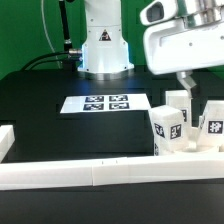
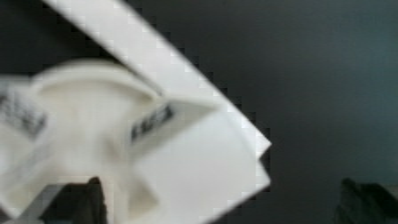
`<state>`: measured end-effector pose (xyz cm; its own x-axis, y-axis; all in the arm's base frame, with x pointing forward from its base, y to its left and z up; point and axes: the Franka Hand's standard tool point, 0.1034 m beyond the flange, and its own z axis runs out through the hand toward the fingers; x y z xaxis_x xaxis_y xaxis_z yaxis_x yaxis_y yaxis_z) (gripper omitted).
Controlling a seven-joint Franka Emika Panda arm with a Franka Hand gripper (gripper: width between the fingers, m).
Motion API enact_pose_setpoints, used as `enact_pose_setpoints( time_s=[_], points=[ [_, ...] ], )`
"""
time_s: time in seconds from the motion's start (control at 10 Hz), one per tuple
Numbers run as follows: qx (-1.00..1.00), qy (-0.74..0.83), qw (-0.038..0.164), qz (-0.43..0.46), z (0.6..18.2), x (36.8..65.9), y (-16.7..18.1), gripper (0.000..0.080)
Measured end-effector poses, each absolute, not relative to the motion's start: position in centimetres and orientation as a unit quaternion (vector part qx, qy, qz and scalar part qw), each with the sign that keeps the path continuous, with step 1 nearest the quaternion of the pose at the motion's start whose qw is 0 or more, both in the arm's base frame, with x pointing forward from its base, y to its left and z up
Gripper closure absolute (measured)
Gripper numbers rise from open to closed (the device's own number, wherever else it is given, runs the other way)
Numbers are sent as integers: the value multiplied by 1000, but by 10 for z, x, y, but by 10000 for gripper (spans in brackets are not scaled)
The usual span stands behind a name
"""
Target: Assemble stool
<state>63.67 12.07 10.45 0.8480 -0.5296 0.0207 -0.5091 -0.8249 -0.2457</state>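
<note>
From the exterior view's left we see the marker board (image 1: 106, 103) lying flat on the black table (image 1: 40, 110), then, at the right behind the near white rail (image 1: 90, 174), tagged stool parts (image 1: 167, 127), above which the gripper (image 1: 187, 83) hangs wide open, holding nothing.

Black table (image 1: 40, 110), marker board (image 1: 106, 103), 3 leg blocks (image 1: 166, 127), border rails (image 1: 60, 176)
</note>
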Motion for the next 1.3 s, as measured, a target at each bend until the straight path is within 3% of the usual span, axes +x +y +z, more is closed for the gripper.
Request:
enact_pose_setpoints(
  time_s=[0.2, 0.5, 0.9, 1.3],
  points=[
    [-981, 160, 96, -47, 97, 633, 124, 151],
    [-991, 78, 90, -55, 97, 634, 119, 151],
    [-970, -238, 26, -45, 88, 632, 131, 151],
    [-934, -353, 5, -62, 91, 632, 123, 151]
  ],
)
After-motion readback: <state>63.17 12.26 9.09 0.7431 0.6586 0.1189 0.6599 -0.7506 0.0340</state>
